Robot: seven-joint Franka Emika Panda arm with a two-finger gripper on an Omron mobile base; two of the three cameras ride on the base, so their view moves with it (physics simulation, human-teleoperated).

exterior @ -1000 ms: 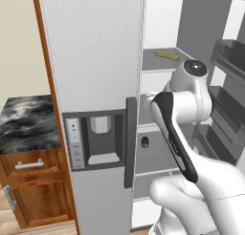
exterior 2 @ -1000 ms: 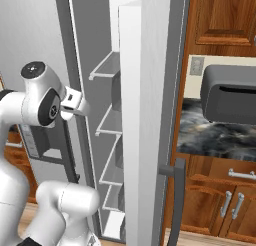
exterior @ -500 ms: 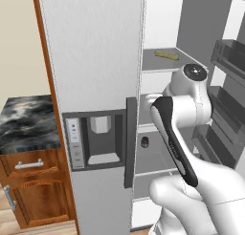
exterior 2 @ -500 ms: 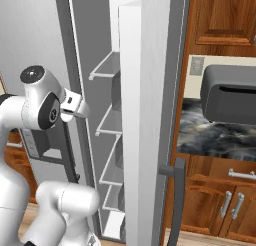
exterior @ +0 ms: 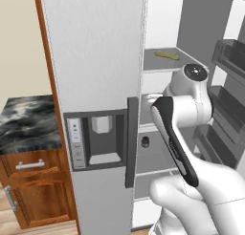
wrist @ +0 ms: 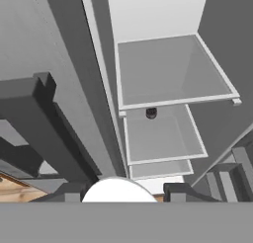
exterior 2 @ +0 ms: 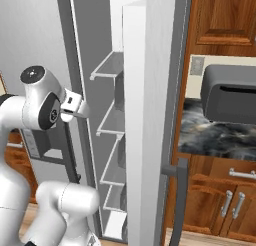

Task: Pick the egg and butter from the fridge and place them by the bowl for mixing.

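We are early in the task, as we judge it: the fridge (exterior: 95,62) stands open, and the butter (exterior: 167,55), a thin flat olive-yellow stick, lies toward the back of an upper shelf (exterior: 160,62), untouched. In the hand view a smooth white rounded shape (wrist: 118,190) sits between our fingers (wrist: 121,193); it may be the egg, but we cannot tell, nor whether they pinch it or stand spread. A small dark object (wrist: 151,112) rests at the back edge of a lower shelf. The shelves are flat, matte grey with pale rims; a dark glossy marbled counter (exterior: 26,122) flanks the fridge.
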